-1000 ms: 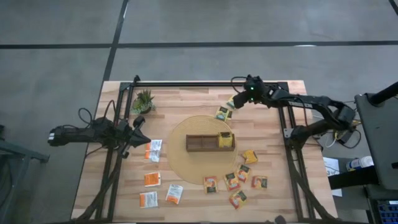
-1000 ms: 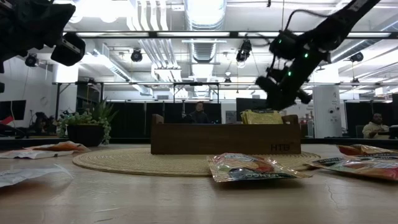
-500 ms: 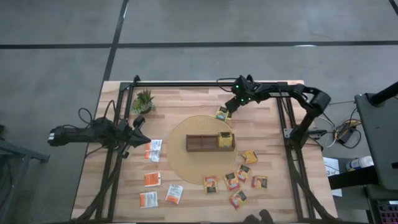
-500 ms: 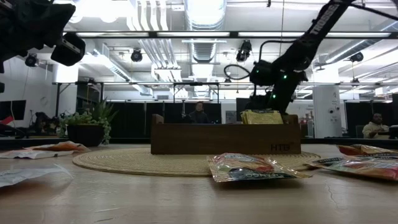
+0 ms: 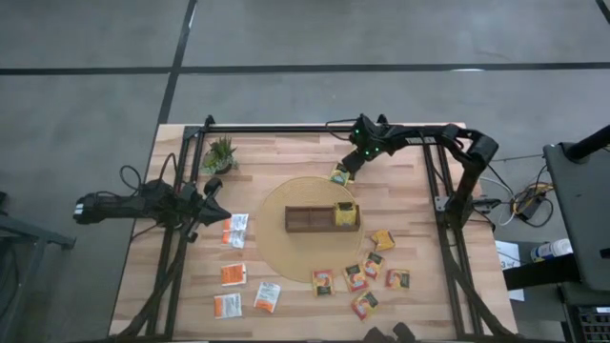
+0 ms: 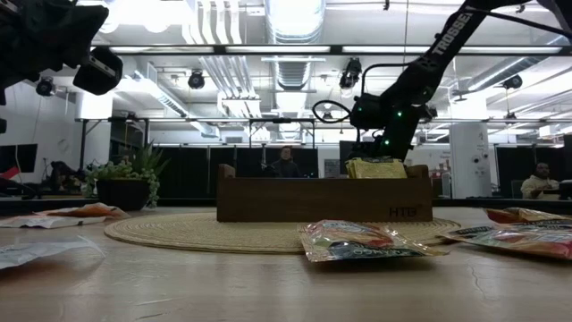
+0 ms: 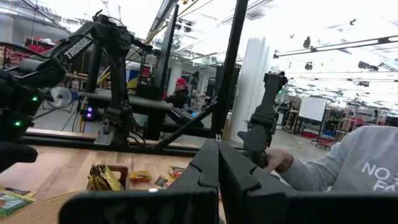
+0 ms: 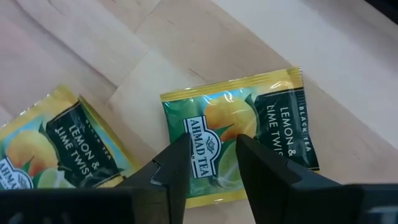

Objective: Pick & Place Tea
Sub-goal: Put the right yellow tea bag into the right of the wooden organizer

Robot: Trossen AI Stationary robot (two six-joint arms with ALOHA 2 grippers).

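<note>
Broadly, the wooden table [image 5: 286, 157] carries a round woven mat [image 5: 276, 238] at its middle, and on the mat stands the dark wooden tray [image 5: 310, 218], with yellow-green sachets upright in its right end compartment [image 5: 345, 214]. The right arm reaches across the far side of the table, and the right gripper [image 5: 355, 159] hangs over two yellow-green sachets lying flat on the bare wood just beyond the mat's far edge [image 5: 342, 173]. In the right wrist view its two dark fingers [image 8: 171, 171] stand apart, with a gap between them, and the nearer sachet [image 8: 239, 137] lies directly under that gap, not yet clamped; whether the fingertips touch its wrapper I cannot tell. That sachet is a flat square packet with a yellow border, a green panel showing a lemon and a lime, and the words "Ahmad Tea" and "Lemon & Lime Twist". The second sachet of the same kind [image 8: 56, 149] lies just beside it, to one side of the fingers. The left gripper [image 5: 212, 193] waits over the table's left side with its fingers pressed together, holding nothing. More sachets lie scattered: white-and-orange ones on the near left [image 5: 234, 229] and orange-brown ones on the near right [image 5: 367, 272]. A small green potted plant [image 5: 220, 153] stands at the far left corner.
</note>
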